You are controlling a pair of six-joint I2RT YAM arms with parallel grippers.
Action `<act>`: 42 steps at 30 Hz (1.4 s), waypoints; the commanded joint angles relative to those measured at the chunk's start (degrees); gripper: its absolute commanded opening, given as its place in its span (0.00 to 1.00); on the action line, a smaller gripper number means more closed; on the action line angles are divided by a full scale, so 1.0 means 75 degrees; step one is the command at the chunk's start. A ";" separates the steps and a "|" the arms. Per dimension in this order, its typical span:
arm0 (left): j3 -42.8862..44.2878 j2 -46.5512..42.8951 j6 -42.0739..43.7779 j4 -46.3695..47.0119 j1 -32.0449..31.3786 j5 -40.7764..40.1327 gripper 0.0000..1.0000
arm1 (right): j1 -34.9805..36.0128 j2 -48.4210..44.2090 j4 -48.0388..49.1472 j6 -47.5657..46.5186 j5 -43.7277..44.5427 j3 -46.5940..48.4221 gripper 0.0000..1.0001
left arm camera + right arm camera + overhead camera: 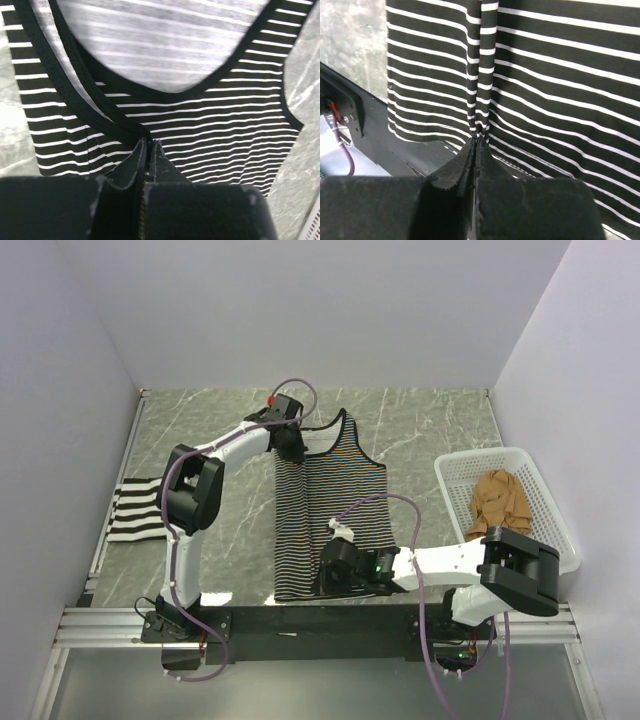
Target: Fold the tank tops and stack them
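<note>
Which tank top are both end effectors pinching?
The central long thin-striped top; the bold-striped one lies at the left edge, the tan one sits in the basket.

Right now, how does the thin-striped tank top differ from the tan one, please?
The thin-striped tank top lies stretched out on the table, pinched by the left gripper and right gripper; the tan tank top sits crumpled in the white basket. The first is dark-striped with black trim, the second plain. Neither is stacked.

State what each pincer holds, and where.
Both hold the long thin-striped, black-trimmed tank top: left pincer pinches the neckline trim, right pincer a fold near the bottom hem.
</note>
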 commanded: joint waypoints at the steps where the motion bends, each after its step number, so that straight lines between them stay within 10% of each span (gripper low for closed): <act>1: 0.0527 0.0142 -0.0040 0.0452 -0.0073 -0.0194 0.01 | 0.0069 -0.0141 0.0166 0.0195 0.0024 -0.0114 0.00; 16: -0.0070 0.0306 0.0112 0.1072 -0.0202 0.0122 0.02 | 0.0139 -0.0410 -0.0291 0.0429 0.0410 -0.0266 0.00; 32: -0.0291 -0.0383 0.0686 0.1505 -0.0296 0.0569 0.46 | 0.0549 -0.1661 -0.2209 0.0664 0.1628 0.0189 0.37; 42: -0.1465 -0.1558 -0.0099 0.1659 0.0606 0.0087 0.26 | 0.0433 -0.0354 -0.3046 -0.1233 0.2427 0.2908 0.38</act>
